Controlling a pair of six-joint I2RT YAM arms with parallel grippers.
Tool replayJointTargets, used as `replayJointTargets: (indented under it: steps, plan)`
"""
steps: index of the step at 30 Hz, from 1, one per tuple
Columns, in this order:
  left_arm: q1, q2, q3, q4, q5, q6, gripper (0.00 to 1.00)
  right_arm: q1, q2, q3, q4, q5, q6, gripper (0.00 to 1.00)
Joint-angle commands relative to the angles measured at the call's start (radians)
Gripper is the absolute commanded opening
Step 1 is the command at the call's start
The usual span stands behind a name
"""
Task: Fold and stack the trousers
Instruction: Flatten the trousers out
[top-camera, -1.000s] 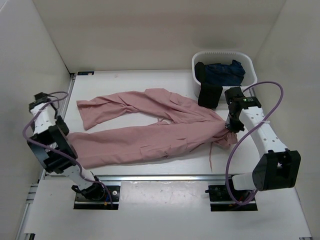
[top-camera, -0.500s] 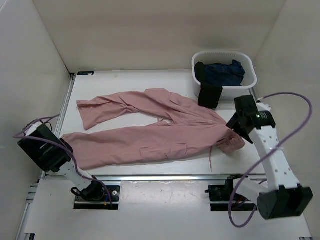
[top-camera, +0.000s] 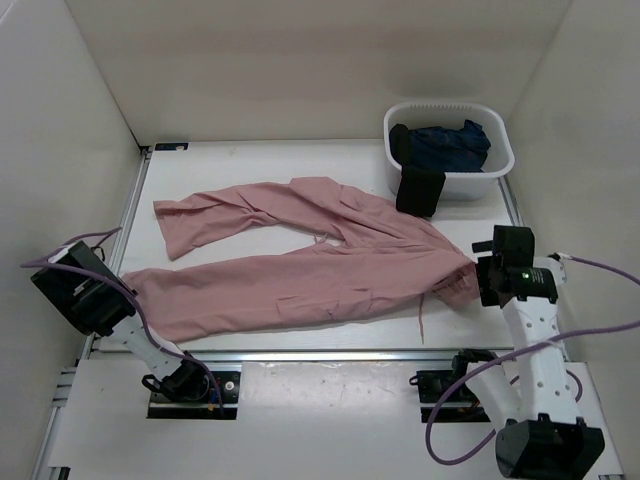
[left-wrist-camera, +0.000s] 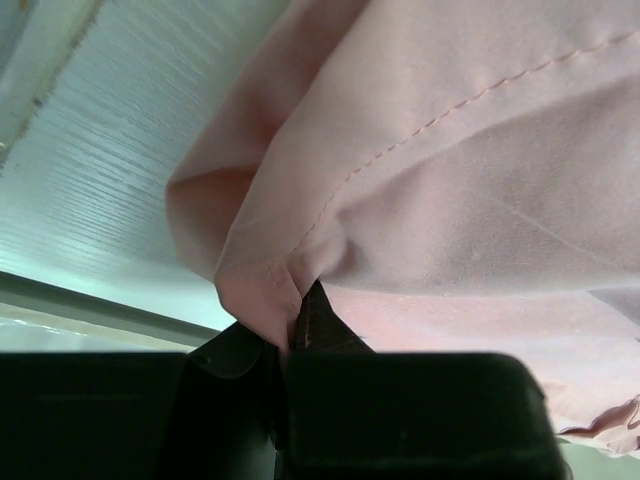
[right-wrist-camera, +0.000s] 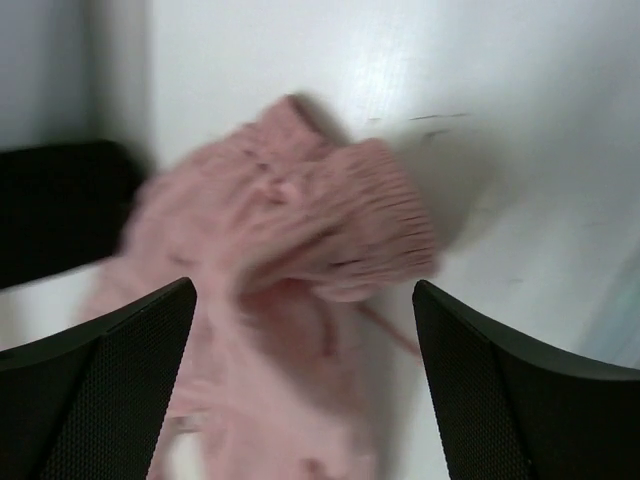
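Both legs of the trousers (top-camera: 300, 260) sprawl across the tabletop (top-camera: 300, 170), with bare room along its far edge. The left pincer (left-wrist-camera: 300, 320) clamps the near-left hem; the right pincer (right-wrist-camera: 303, 300) gapes wide beside the waistband. The far-right basket (top-camera: 500, 160) holds a dark blue garment (top-camera: 450, 145), and a black garment (top-camera: 420, 190) overhangs its rim.

L claw (left-wrist-camera: 295, 322) pinched on trousers (left-wrist-camera: 450, 180), arm low near-left; R claw (right-wrist-camera: 305, 300) spread wide, wrist tilted down
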Motion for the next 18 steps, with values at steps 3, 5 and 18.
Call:
replayJointTargets:
  steps: [3, 5, 18]
  plan:
    - [0.008, -0.016, 0.043, 0.042, -0.007, 0.0, 0.15, -0.011, -0.107, -0.072, 0.126, -0.046, 0.363, 0.94]
    - [0.008, -0.016, 0.044, 0.042, -0.007, 0.0, 0.15, -0.011, -0.118, -0.115, 0.145, -0.087, 0.449, 0.95]
    - [0.008, -0.016, 0.092, 0.042, -0.036, 0.0, 0.15, -0.08, -0.07, -0.376, 0.361, -0.17, 0.54, 0.61]
